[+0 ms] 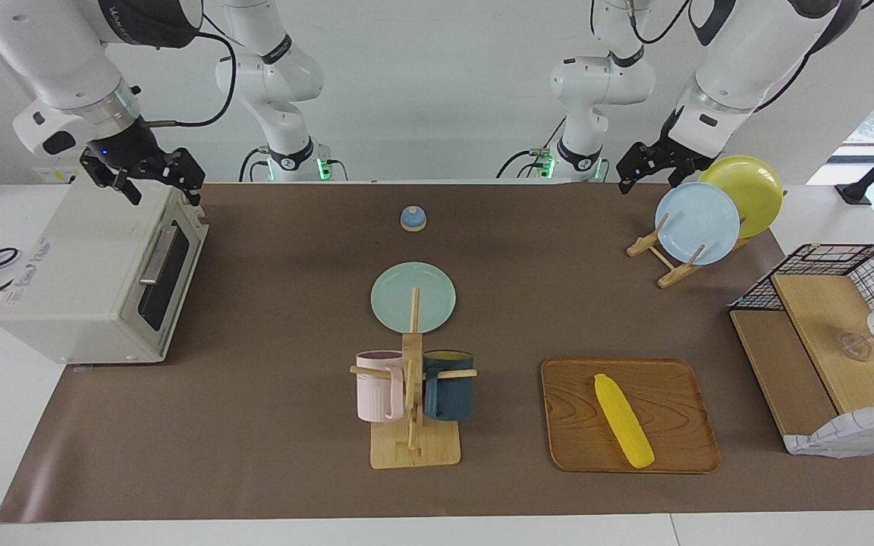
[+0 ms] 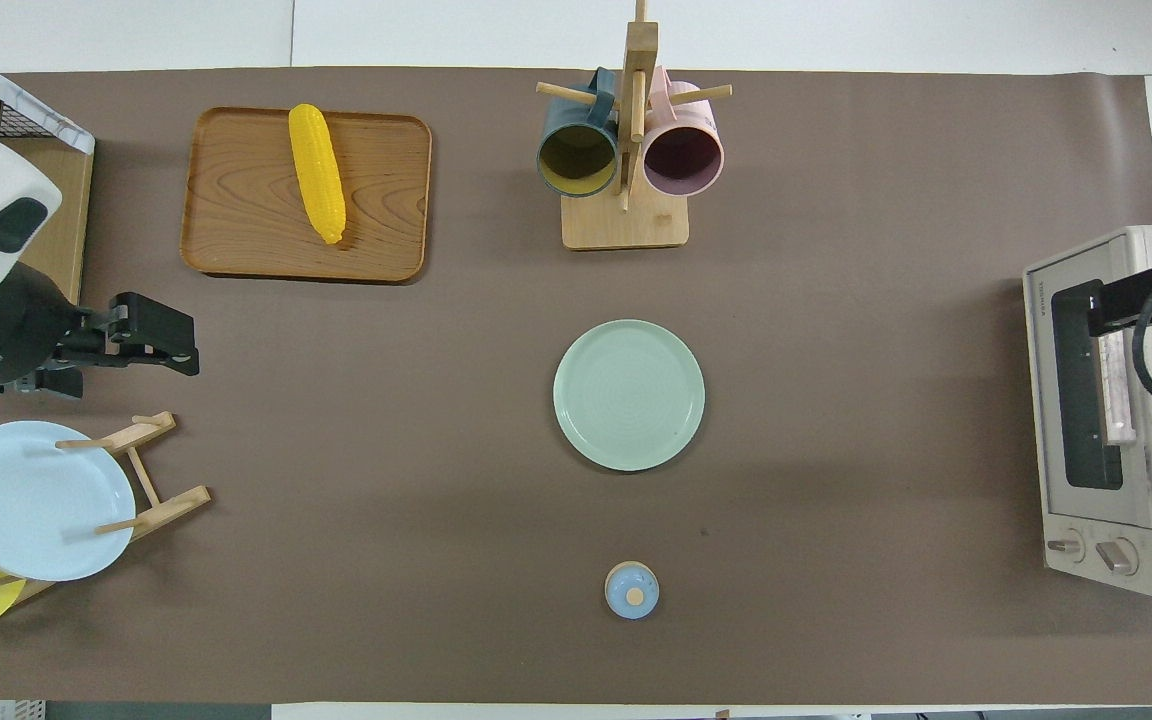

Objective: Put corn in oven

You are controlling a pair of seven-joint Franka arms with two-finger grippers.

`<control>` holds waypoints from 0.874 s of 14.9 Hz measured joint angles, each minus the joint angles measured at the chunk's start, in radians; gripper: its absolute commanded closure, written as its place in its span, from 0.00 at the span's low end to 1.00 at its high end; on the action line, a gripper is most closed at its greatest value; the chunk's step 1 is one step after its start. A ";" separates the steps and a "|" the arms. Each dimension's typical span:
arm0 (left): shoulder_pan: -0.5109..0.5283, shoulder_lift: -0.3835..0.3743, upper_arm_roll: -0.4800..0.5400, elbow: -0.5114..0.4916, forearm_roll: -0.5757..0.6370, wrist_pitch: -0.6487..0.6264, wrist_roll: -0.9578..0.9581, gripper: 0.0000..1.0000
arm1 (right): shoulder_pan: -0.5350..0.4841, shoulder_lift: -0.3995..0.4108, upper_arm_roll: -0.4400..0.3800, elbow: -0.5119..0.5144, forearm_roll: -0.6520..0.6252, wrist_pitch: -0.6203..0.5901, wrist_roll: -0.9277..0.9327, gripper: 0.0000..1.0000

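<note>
corn [image 1: 624, 421] on wooden tray [image 1: 680, 379], oven [image 1: 95, 277] door shut

Mug rack and green plate between corn [image 1: 624, 421] and oven [image 1: 103, 280]

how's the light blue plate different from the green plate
The light blue plate stands on edge in a wooden rack at the left arm's end of the table, partly covering a yellow plate racked beside it. The green plate lies flat on the brown mat mid-table, with nothing on it. Colours differ: pale blue against pale mint green. Both are round, plain and look similar in size.
</note>
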 measured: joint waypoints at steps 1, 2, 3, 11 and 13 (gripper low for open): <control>0.000 0.000 0.000 0.000 0.000 0.000 0.000 0.00 | 0.000 0.000 0.000 0.000 0.000 0.000 0.000 0.00; 0.000 0.000 0.000 0.000 0.000 0.000 0.000 0.00 | 0.000 0.000 0.000 0.000 0.000 0.000 0.000 0.00; 0.000 0.000 0.000 0.000 0.000 0.001 0.000 0.00 | 0.000 0.000 0.000 0.000 0.000 0.000 0.000 0.00; 0.006 0.000 0.003 -0.001 -0.001 0.064 -0.001 0.00 | 0.000 -0.001 0.000 -0.001 0.000 -0.002 0.000 0.00; 0.012 0.004 0.003 -0.009 -0.001 0.135 -0.001 0.00 | 0.000 -0.001 0.000 -0.002 0.000 -0.018 0.000 0.00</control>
